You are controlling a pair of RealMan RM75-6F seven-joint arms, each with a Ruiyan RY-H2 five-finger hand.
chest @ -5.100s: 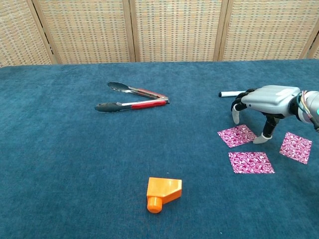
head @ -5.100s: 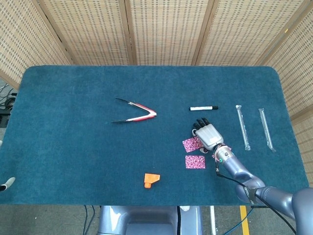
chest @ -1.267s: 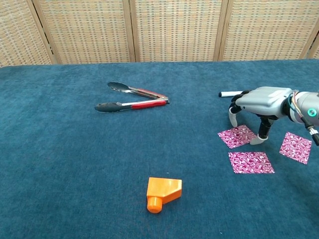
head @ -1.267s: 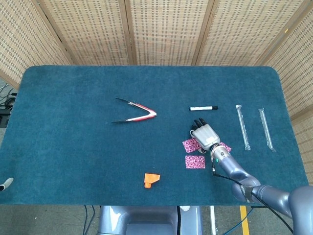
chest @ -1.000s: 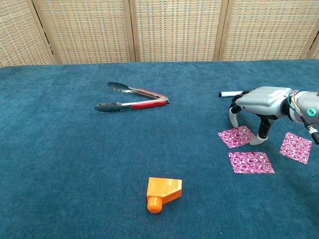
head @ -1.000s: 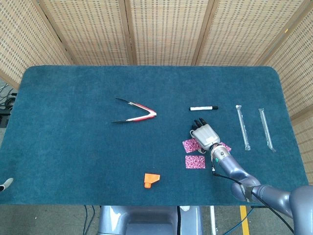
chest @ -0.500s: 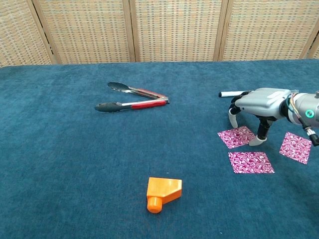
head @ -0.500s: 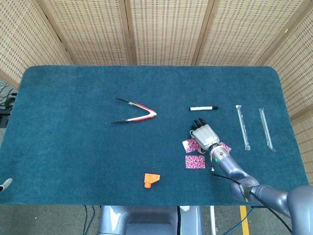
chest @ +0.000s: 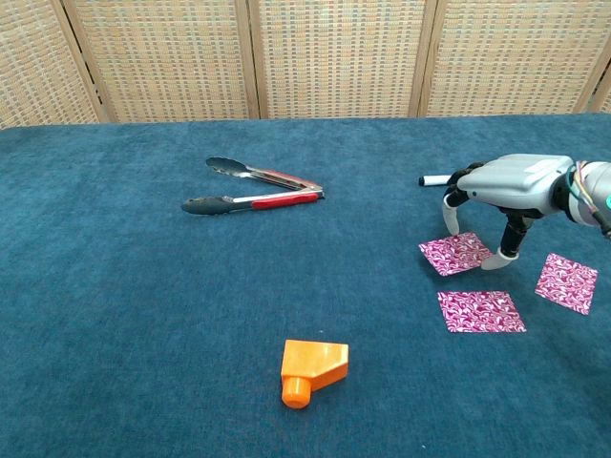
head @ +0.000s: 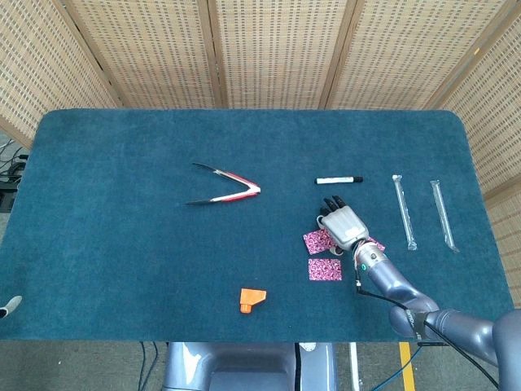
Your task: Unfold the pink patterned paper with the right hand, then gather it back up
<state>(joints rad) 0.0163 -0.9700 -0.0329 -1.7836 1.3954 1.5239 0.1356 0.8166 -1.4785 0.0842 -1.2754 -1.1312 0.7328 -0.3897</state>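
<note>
Pink patterned paper [chest: 456,254] lies flat in three squares under and beside the right robot hand [chest: 504,190], fingers spread, holding one of them. Unfolding looks done, so moving the held sheet to the right is next.

- Three flat pink patterned paper squares [chest: 456,254] [chest: 480,311] [chest: 567,281]
- One pair of red-handled metal tongs [chest: 253,188]
- One black-and-white marker pen [head: 339,179]
- Two clear plastic-wrapped straws [head: 404,211] [head: 443,214]
- One orange plastic block [chest: 312,371]

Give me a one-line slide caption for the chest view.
Right hand holding one of three pink patterned paper squares on a blue table, with tongs and an orange block nearby.
</note>
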